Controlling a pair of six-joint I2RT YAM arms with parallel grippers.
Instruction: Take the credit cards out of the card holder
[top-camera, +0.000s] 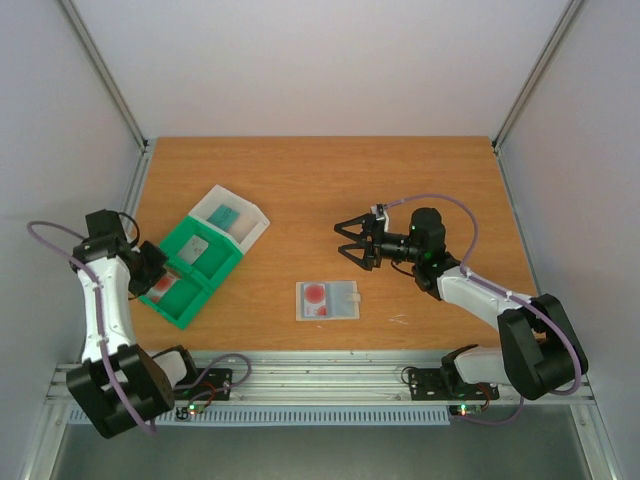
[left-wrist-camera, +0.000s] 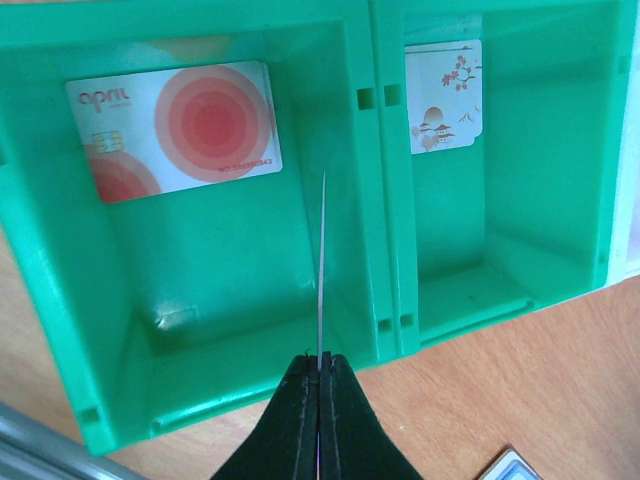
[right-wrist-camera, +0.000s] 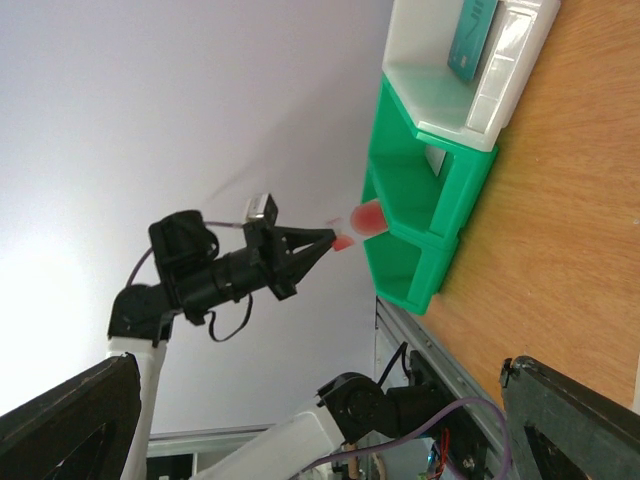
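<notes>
The card holder (top-camera: 327, 300) lies flat on the table near the middle, and a card with a red circle (top-camera: 315, 293) shows through it. My left gripper (top-camera: 158, 273) is shut on a thin card seen edge-on (left-wrist-camera: 322, 270), held above the green tray (left-wrist-camera: 250, 330). In the right wrist view this held card (right-wrist-camera: 362, 218) shows red circles. A red-circled card (left-wrist-camera: 170, 130) lies in the tray's left compartment and a white blossom card (left-wrist-camera: 445, 95) in the one beside it. My right gripper (top-camera: 346, 245) is open and empty, above the table to the holder's upper right.
A white box (top-camera: 232, 213) with a teal card (top-camera: 222, 214) in it sits against the far end of the green tray (top-camera: 205, 275). The metal rail (top-camera: 330, 375) runs along the table's near edge. The right gripper's fingers (right-wrist-camera: 570, 420) frame the right wrist view.
</notes>
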